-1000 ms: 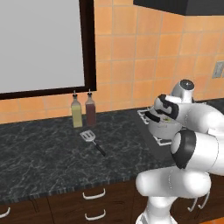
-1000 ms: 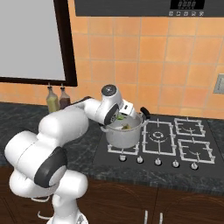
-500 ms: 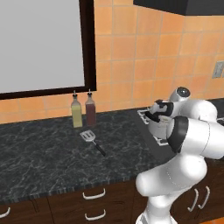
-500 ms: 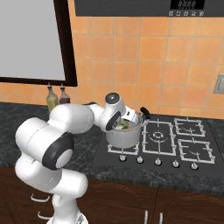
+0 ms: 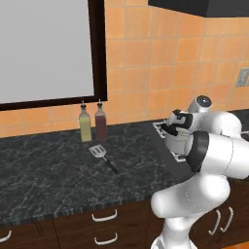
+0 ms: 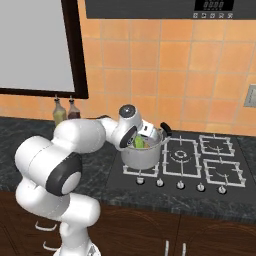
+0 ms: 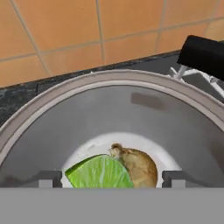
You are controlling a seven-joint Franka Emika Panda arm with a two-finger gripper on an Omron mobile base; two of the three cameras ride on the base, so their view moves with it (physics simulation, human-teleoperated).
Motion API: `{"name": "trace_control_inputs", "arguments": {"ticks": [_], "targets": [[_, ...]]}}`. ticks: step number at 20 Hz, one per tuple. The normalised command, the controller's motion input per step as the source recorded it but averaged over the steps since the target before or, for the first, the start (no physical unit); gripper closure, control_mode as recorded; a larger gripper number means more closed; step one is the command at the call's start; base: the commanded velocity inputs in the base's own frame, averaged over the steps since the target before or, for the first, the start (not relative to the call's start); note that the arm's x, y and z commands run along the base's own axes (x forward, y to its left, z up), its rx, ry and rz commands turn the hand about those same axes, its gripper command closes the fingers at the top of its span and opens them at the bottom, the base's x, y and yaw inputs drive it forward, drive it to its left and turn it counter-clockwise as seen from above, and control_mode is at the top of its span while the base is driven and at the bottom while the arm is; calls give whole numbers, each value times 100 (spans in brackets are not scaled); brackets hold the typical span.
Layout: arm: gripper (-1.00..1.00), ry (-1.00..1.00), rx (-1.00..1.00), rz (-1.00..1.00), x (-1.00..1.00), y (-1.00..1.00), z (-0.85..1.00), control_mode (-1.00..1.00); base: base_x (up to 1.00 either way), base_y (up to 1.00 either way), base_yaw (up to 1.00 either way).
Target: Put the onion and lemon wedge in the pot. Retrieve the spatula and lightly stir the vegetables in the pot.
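**Both vegetables in the pot: clear out and go for the spatula**

From the hand view I'm looking straight down into the pot (image 7: 131,92). The lemon wedge (image 7: 99,172) lies on the bottom, touching the onion (image 7: 139,166) just beside it. My fingers (image 7: 49,178) stand wide apart, one tip at each side of the pair, and nothing is between them; I have hold of nothing. In the right base view the gripper (image 6: 139,139) sits at the pot's mouth, on the near left burner of the hob (image 6: 200,160).

So, as I judge it, the dropping part is done and the step in hand is to get out and fetch the spatula (image 5: 103,156). It lies flat on the table (image 5: 44,175), well apart from the pot, just in front of the two bottles (image 5: 92,121), slotted head towards the wall and black handle pointing towards the table's front edge.

To do this well:
- Lift straight up first, so the fingers clear the rim and the black side handle (image 7: 203,54) without nudging the pot.
- Swing left over the table, keeping high past the bottles.
- Turn the wrist so the fingers straddle the thin handle across its width, not the head.
- Grip mid-handle; it is thin and lies flat, so come down close to the table before closing.
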Motion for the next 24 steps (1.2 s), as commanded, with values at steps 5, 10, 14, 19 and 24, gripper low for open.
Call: {"name": "trace_control_inputs", "arguments": {"ticks": [5,10,14,19,24], "targets": [[-100,0,0,0,-11,28,84,-100,0,0,0],[-100,9,0,0,-32,85,95,-100,0,0,0],[-100,21,0,9,-26,88,80,-100,0,0,0],[-100,33,0,31,-9,86,28,-100,0,0,0],[-100,11,-7,72,-2,66,-26,-100,0,0,0]]}}
